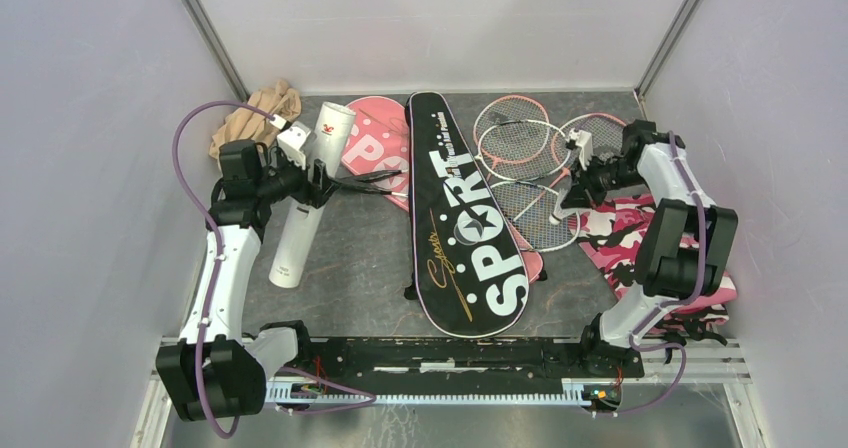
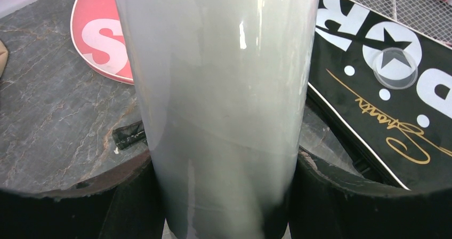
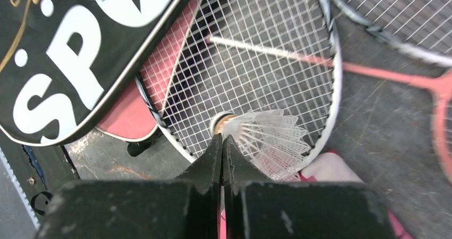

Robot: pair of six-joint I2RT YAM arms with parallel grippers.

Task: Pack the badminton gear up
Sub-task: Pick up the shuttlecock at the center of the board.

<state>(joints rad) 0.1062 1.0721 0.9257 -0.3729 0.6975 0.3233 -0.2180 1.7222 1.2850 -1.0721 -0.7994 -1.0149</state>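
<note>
Bright, even, diffuse overhead light, soft faint shadows on the dark grey marbled table (image 1: 360, 258); narrow vertical glare streaks on the long white glossy tube (image 2: 224, 100), which is close and soft-focused; thin pink-framed racket's shaft (image 3: 384, 71) blurred, overhead view sharp throughout.

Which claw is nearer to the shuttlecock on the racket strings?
Right. The right claw is shut with its tips at the cork end of the shuttlecock. The left claw is far off on the other side, around the white tube.
</note>
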